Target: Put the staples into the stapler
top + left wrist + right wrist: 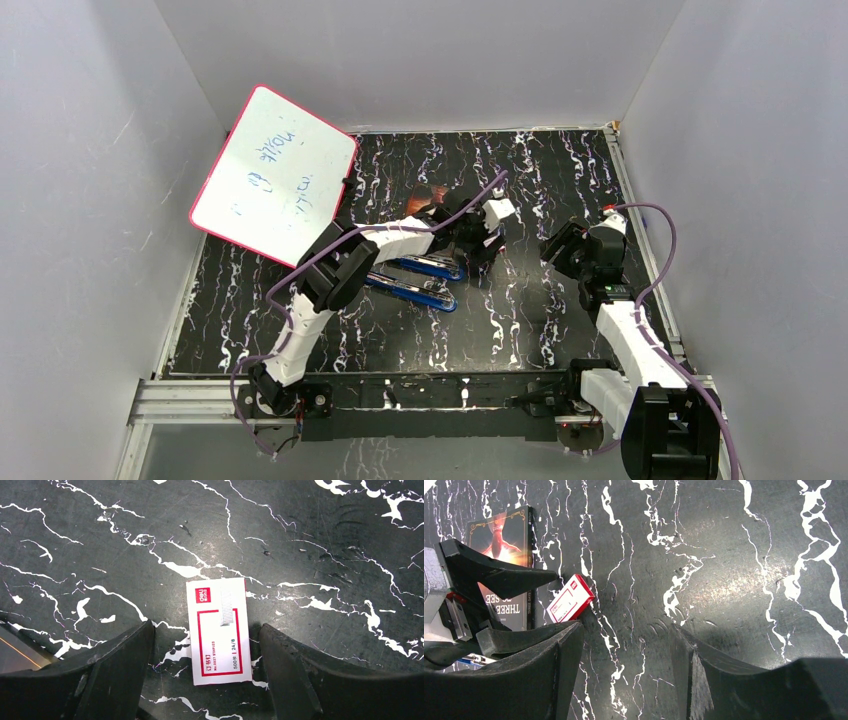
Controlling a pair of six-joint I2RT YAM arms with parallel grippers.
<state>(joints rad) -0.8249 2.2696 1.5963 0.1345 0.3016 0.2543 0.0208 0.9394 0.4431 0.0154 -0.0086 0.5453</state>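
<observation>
With the left end effector (pixel 205 626) wide, astride the red-and-white staple box (pixel 220 655), aim for the staples (pixel 227 609) lying atop the box's far half. Descend centred, pinch only the thin strip, not the box. Leave the right end effector (pixel 628 630), wide and empty, aside.

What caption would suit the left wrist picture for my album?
The open left gripper straddles a red-and-white cardboard box with a short silvery-grey metal staple strip on it, on the black marbled table.
</observation>
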